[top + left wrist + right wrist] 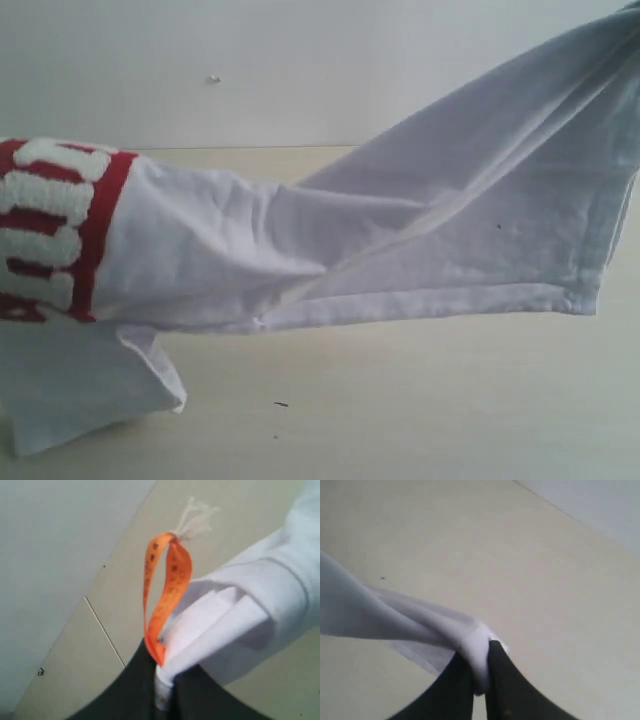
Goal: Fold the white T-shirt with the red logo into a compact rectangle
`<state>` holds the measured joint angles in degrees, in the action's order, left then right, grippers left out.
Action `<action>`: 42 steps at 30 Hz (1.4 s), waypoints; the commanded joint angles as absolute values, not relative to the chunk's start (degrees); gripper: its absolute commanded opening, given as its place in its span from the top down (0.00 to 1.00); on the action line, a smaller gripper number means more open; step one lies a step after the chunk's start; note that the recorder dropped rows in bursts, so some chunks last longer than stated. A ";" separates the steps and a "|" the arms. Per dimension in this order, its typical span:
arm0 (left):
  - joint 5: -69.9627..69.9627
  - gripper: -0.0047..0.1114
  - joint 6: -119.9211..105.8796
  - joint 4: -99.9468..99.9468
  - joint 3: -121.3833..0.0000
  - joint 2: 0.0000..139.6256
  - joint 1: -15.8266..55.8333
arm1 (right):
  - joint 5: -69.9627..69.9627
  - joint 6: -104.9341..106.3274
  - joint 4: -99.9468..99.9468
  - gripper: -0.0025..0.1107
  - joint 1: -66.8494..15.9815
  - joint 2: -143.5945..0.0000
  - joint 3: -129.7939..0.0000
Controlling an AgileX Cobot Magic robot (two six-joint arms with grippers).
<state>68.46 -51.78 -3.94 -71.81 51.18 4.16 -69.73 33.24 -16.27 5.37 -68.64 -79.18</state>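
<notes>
The white T-shirt (400, 250) hangs lifted above the table, stretched across the exterior view and rising toward the upper right corner. Its red logo (60, 225) with puffy white letters shows at the far left. Neither gripper appears in the exterior view. In the left wrist view my left gripper (162, 690) is shut on the white T-shirt (235, 615) at the neck, with the orange neck tag (165, 590) looping up beside the dark fingers. In the right wrist view my right gripper (481, 672) is shut on a bunched edge of the white T-shirt (395, 620).
A pale wooden table (420, 400) lies under the shirt, with a small dark speck (281, 404) on it. A white wall (300, 60) stands behind. A lower corner of the shirt (90, 390) droops onto the table at the left.
</notes>
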 commanded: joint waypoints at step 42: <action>5.57 0.36 -55.87 -4.35 -69.55 108.55 -2.32 | -14.09 18.64 16.88 0.58 0.15 -116.18 -80.43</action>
<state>13.28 -58.24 -4.26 -69.49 107.55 -2.08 -20.32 26.26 11.48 -0.11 -116.12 -80.04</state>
